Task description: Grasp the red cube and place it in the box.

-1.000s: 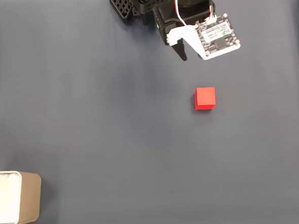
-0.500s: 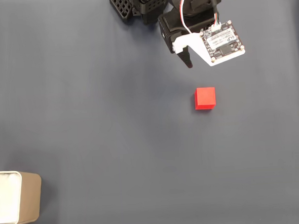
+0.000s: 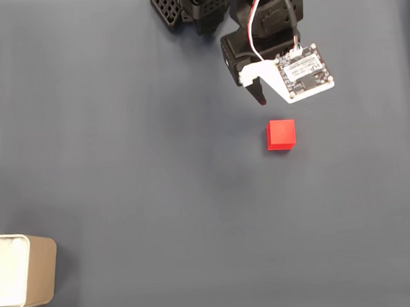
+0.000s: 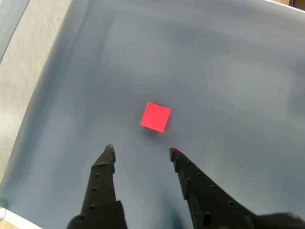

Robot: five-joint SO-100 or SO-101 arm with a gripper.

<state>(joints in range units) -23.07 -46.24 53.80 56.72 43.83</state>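
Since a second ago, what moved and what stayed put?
In the fixed view the gripper has come down the picture toward the red cube, its jaws open, holding nothing. The wrist view shows the cube lying just ahead of the open fingertips, untouched. The cube and the box at the lower left have not moved.

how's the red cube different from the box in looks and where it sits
The red cube is bright red and solid; the box is tan with a white, open inside. In the fixed view the cube looks smaller, and it lies right of centre while the box sits at the lower-left edge. Both rest on the dark cloth.
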